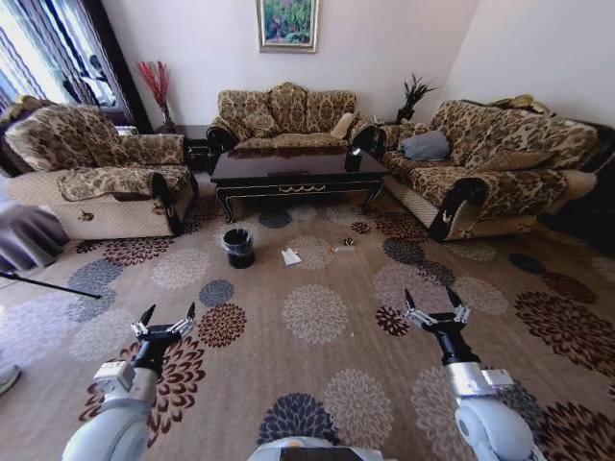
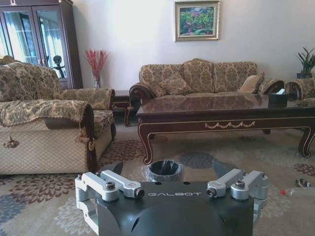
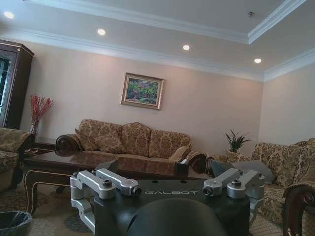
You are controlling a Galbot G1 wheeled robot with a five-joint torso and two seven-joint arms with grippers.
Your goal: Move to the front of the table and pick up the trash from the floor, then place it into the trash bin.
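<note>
Tools hang released before us: left tool [image 1: 164,320] and right tool [image 1: 435,306] above flowered carpet. Ahead, white paper scrap [image 1: 290,256] lies between round black bin [image 1: 238,247] and clear wrapper [image 1: 338,248], hard to make out, near glossy dark bench [image 1: 296,169].

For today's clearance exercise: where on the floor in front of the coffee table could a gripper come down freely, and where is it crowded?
Free: the wide carpet between the grippers, left and right, and the table. Crowded: the strip before the table, holding the trash bin, white paper and smaller litter.

Open pincer [image 2: 167,173] — (lined) bin [image 2: 165,170] beyond
</note>
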